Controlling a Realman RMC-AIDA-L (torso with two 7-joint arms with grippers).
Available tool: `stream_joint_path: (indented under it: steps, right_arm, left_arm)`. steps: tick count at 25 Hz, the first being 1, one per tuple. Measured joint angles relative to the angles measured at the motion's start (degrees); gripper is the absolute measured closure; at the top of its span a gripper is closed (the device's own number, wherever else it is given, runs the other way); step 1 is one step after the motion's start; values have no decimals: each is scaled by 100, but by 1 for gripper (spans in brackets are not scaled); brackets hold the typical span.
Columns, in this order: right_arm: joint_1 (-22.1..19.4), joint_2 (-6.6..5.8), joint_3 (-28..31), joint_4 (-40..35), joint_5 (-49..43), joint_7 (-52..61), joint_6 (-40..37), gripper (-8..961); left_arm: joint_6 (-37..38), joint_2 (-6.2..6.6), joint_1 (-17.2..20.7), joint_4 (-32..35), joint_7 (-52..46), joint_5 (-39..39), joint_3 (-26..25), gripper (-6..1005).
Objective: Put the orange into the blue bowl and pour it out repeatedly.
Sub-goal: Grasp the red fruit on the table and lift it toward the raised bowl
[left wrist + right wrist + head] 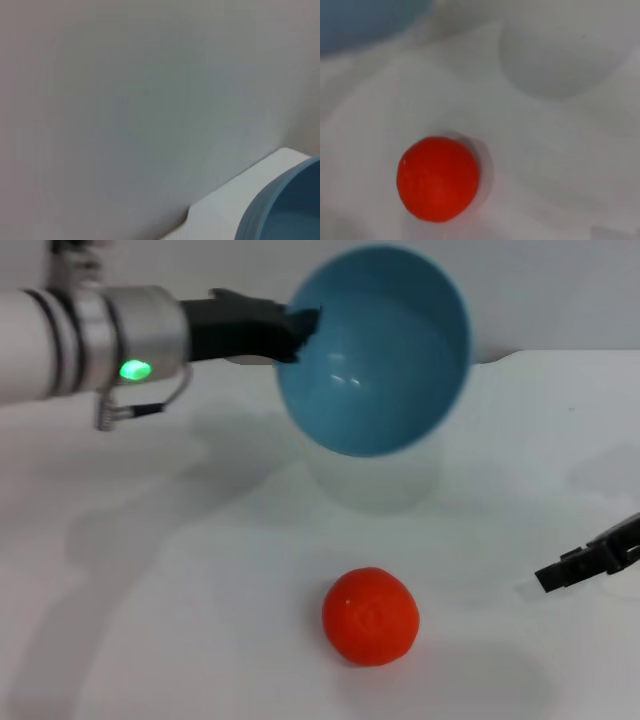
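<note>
The blue bowl [385, 350] hangs in the air above the white table, tipped so its empty inside faces me. My left gripper [298, 332] is shut on the bowl's left rim. A slice of the bowl [285, 205] fills a corner of the left wrist view. The orange [370, 616] lies on the table in front of the bowl, near the front edge, touching nothing; the right wrist view shows the orange [438, 178] too. My right gripper [585, 565] sits low at the right edge, to the right of the orange and apart from it.
The white table [200, 590] carries the bowl's shadow under the bowl. A pale wall [125, 100] stands behind the table's far edge.
</note>
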Motion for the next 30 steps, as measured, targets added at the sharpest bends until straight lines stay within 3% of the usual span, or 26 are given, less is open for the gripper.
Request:
stream_joint_path:
  steps: [4,6,14,19,24,30]
  right_arm:
    - [1,8,-596,-18,4,-203,297,436]
    - [7,24,-879,-20,25,-280,524,436]
    - [73,43,-2084,-103,671,-303,1400,434]
    - [77,42,-2592,-149,1373,-778,1771,433]
    - [80,50,-3058,289,2331,-1497,2173,432]
    - [232,45,-3457,728,2437,-1617,2423,449]
  left_arm:
    - [1587,36,-188,-3,-573,73,-1238,1001]
    - [2862,51,-360,-168,-773,336,-2128,1001]
    - [3686,28,-183,-343,-943,1127,-2276,1000]
    - [3778,22,24,-156,-1007,1155,-2309,1000]
    - [3805,22,214,136,-1049,1151,-2323,1000]
    - [3809,25,242,324,-1091,1153,-2329,1000]
